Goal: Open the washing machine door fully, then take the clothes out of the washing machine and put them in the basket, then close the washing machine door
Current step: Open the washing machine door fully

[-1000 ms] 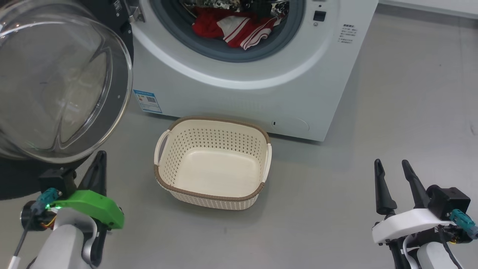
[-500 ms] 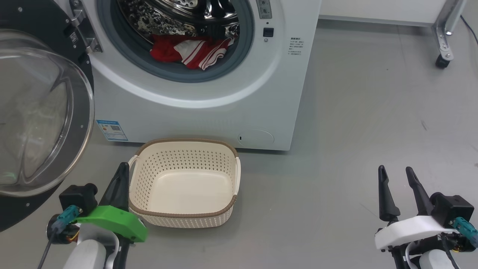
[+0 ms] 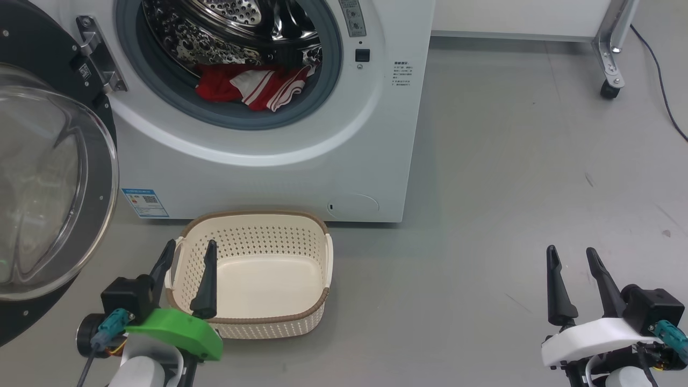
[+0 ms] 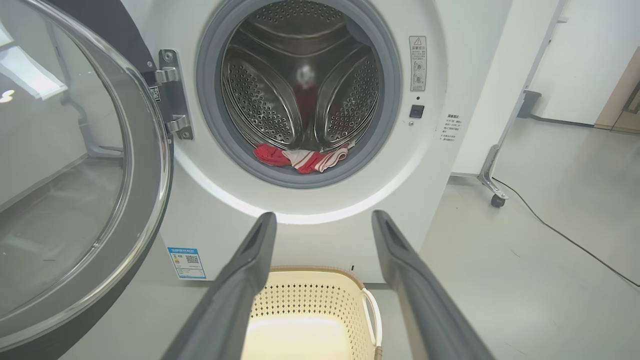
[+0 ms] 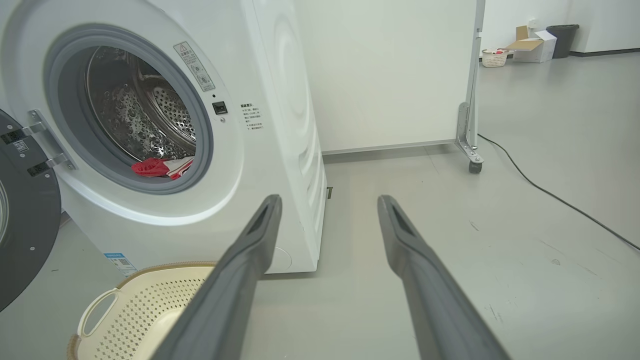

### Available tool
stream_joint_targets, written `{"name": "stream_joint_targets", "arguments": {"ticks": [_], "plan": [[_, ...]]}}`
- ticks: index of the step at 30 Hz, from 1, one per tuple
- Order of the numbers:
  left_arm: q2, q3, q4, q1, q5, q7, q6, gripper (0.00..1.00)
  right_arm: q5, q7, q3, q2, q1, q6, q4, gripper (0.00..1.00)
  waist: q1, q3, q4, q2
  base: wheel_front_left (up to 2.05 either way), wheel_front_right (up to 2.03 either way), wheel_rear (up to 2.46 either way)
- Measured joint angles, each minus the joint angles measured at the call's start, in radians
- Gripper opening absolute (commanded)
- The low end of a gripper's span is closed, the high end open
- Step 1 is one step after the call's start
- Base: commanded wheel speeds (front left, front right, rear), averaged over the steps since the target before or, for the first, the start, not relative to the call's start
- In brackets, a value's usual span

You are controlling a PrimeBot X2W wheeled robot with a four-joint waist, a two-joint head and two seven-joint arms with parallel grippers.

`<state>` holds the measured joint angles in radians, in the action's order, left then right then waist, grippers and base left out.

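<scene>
The washing machine (image 3: 279,172) stands ahead with its door (image 3: 51,183) swung wide to the left, glass bowl facing me. The clothes (image 3: 250,86), a red-and-white striped jersey beside a plain red piece, lie at the front of the steel drum (image 4: 305,95); the clothes (image 4: 300,157) also show in the left wrist view. The cream basket (image 3: 317,236) sits empty on the floor before the machine. My left gripper (image 3: 191,250) is open above the basket's near-left corner, holding nothing. My right gripper (image 3: 572,255) is open over bare floor at the lower right.
A white partition on a castor leg (image 3: 610,88) stands right of the machine, with a black cable (image 3: 658,80) trailing across the grey floor. A small basket and boxes (image 5: 525,50) sit far off at the back.
The camera has shifted, so the whole scene sits lower and more to the left. My left gripper has gone from shut to open and now sits by the basket's near-left corner.
</scene>
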<state>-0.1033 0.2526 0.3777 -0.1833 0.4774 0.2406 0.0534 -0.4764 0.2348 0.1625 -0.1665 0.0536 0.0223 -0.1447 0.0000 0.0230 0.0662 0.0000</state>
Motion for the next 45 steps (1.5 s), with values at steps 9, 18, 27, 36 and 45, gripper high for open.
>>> {"name": "stream_joint_targets", "arguments": {"ticks": [9,18,27,36,45], "plan": [[0.0,0.011,-0.022,0.033,-0.018,0.008,-0.004,1.0,0.002,0.0,0.004,0.0,0.007,0.0,0.005,1.0,0.0,-0.005,-0.007,0.0,0.0,0.0,0.0],[0.0,0.009,-0.043,0.05,-0.023,0.008,-0.019,1.0,0.02,0.001,0.008,-0.011,0.017,-0.007,0.008,1.0,0.0,-0.006,-0.006,0.0,0.0,0.0,0.0],[0.001,0.008,-0.066,0.06,-0.023,0.008,-0.023,1.0,0.022,0.001,0.009,-0.014,0.017,-0.015,0.011,1.0,0.0,0.002,-0.003,0.0,0.0,0.0,0.0],[0.001,0.006,-0.081,0.061,-0.023,0.009,-0.023,1.0,0.03,0.001,0.013,-0.014,0.017,-0.015,0.011,1.0,0.0,0.005,-0.002,0.0,0.0,0.0,0.0],[0.001,0.007,-0.091,0.066,-0.023,0.009,-0.023,1.0,0.03,0.001,0.016,-0.013,0.017,-0.015,0.011,1.0,0.0,0.004,-0.002,0.0,0.0,0.0,0.0]]}}
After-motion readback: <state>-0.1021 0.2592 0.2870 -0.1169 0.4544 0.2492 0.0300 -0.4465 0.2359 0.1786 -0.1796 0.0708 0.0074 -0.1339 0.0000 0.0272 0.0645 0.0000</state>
